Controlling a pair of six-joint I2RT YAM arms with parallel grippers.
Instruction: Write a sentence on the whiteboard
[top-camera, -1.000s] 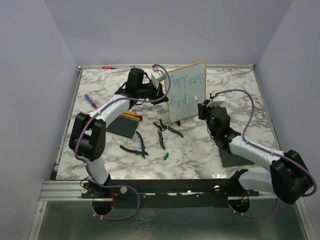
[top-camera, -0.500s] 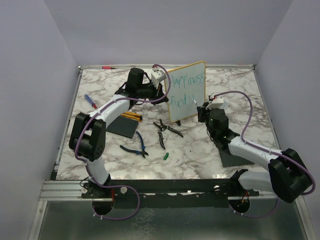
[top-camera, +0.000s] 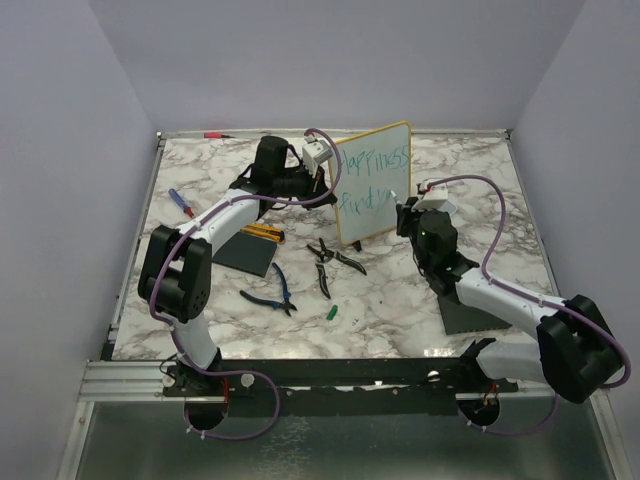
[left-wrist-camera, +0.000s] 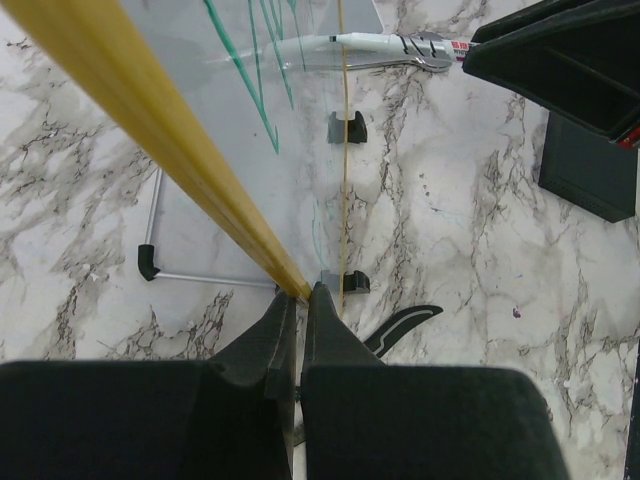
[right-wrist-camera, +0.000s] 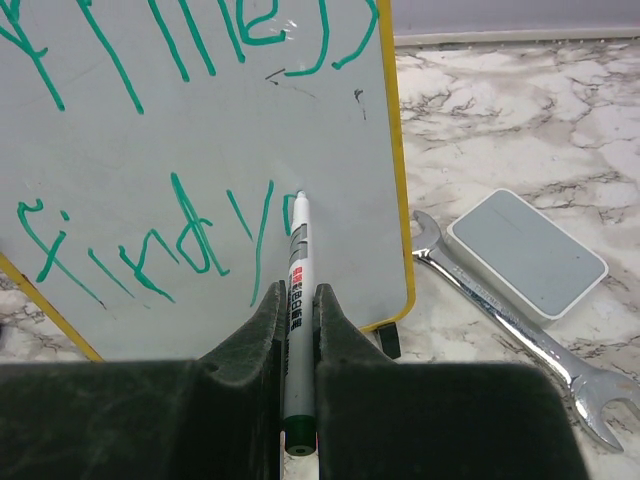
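Observation:
The whiteboard (top-camera: 372, 180) stands upright at the back middle, with a yellow rim (left-wrist-camera: 180, 150). My left gripper (top-camera: 322, 165) is shut on its left edge, the rim pinched between the fingertips (left-wrist-camera: 300, 295). My right gripper (top-camera: 405, 215) is shut on a white marker (right-wrist-camera: 298, 270). The marker's tip touches the board at the end of the lower line. The sentence (right-wrist-camera: 150, 240) is teal-green: the upper line ends in "ness", and the lower line reads "find y" plus a fresh stroke. The marker also shows in the left wrist view (left-wrist-camera: 380, 45).
A steel wrench (right-wrist-camera: 500, 310) and a flat white-and-grey box (right-wrist-camera: 525, 250) lie right of the board. Black pliers (top-camera: 335, 255), blue-handled pliers (top-camera: 272, 290) and a green cap (top-camera: 332, 312) lie in front. Dark pads (top-camera: 245, 252) (top-camera: 470, 315) lie flat. A blue screwdriver (top-camera: 180, 202) is at the left.
My right gripper with the marker has shifted slightly along the lower line, tip staying at the board. The left gripper and the board have not moved.

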